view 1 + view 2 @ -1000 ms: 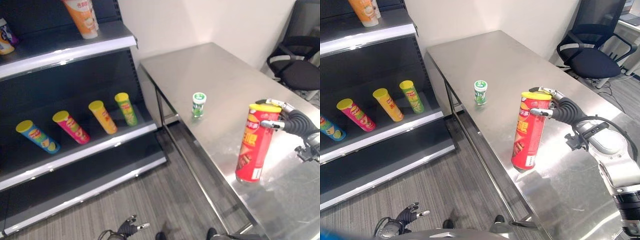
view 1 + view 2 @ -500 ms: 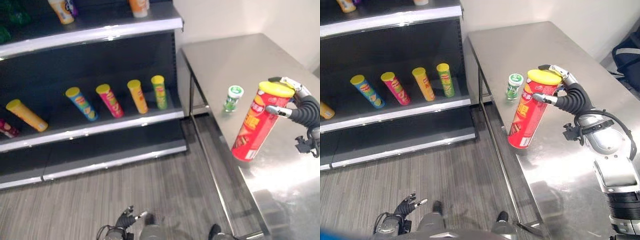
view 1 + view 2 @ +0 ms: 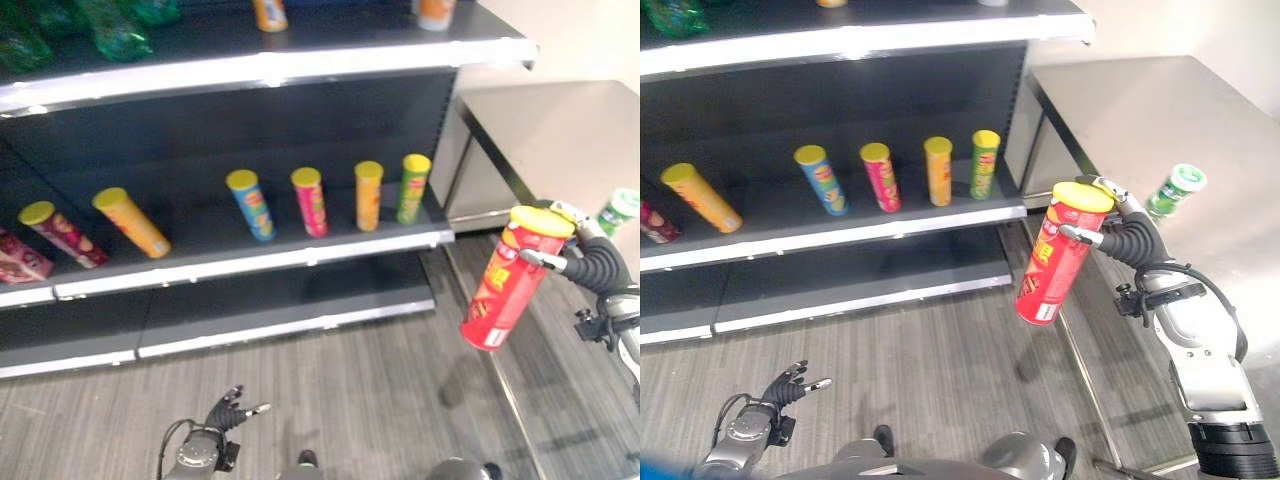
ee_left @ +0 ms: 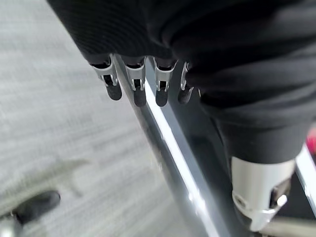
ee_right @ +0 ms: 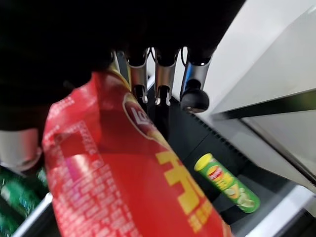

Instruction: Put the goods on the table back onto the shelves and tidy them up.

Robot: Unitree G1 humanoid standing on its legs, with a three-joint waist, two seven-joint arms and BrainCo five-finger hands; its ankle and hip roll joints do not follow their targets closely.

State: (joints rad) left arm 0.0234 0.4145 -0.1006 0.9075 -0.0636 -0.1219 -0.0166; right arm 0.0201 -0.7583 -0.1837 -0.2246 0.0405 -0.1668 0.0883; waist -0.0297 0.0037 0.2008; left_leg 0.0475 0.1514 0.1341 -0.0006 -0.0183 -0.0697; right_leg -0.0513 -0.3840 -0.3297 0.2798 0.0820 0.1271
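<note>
In the left eye view we see our right hand [image 3: 585, 250] raised off the floor, wrist bent inward, fingers and thumb curled round the top of the red chip can [image 3: 508, 285], which hangs tilted below the hand with its yellow lid up against the fingers and its base swung out toward the shelf unit [image 3: 250, 260]. Just beyond the hand, on the steel table [image 3: 560, 130], stands a small green bottle [image 3: 620, 208]. Well apart from the hand, on the middle shelf, lean a green can [image 3: 412, 186], an orange can [image 3: 368, 194], a pink can [image 3: 310, 200] and a blue can [image 3: 248, 203]. Our left hand [image 3: 228, 412] hangs well above the floor, fingers loosely spread and holding nothing. In the right eye view the right forearm rises from below, elbow down, and the right hand clasps the red can clear of the table edge, out over the grey floor [image 3: 940, 350]. In the left wrist view the left fingers [image 4: 136, 86] hang straight and relaxed above a shelf rail [image 4: 168, 163]. In the right wrist view the right fingers [image 5: 163, 79] wrap over the red can, and past them the green can lies on the shelf.
</note>
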